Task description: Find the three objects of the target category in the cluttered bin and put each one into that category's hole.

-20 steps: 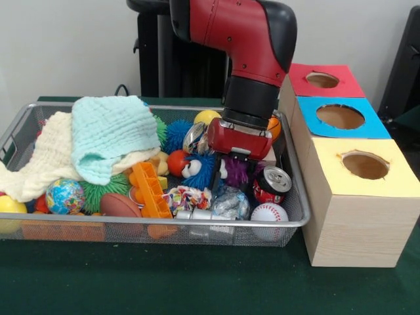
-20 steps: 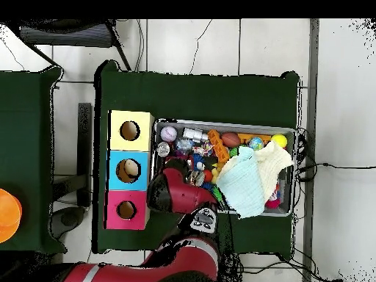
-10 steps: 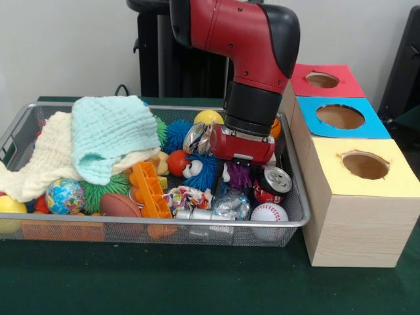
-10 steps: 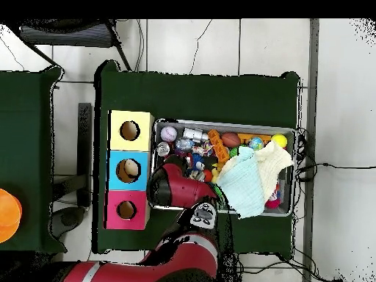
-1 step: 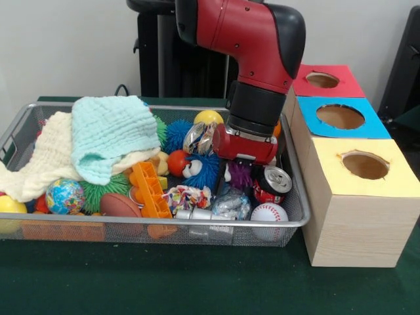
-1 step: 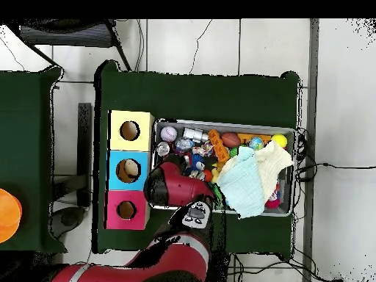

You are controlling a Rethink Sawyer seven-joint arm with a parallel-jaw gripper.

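Observation:
My gripper [image 5: 245,149] hangs over the right part of the wire mesh bin [image 5: 157,224], just above a purple spiky toy [image 5: 237,174] and a red soda can [image 5: 272,184]. Its red wrist hides what lies beneath it, and no object shows in its hold. A crushed silver can [image 5: 197,138] lies just left of the wrist, and a blue spiky ball [image 5: 204,169] sits in front of it. To the right stand three boxes with holes: yellow [image 5: 365,165], blue [image 5: 340,117] and red [image 5: 322,80]. From overhead, the arm [image 6: 173,188] covers the bin's corner beside the blue box [image 6: 128,170].
A mint cloth [image 5: 110,134] and a cream cloth [image 5: 41,161] cover the bin's left half. Along the front lie a globe ball [image 5: 65,195], a football [image 5: 119,205], an orange block [image 5: 151,190], a foil ball [image 5: 230,203] and a baseball [image 5: 269,213].
The gripper has sunk a little and shifted slightly toward the boxes. The purple toy shows slightly less now.

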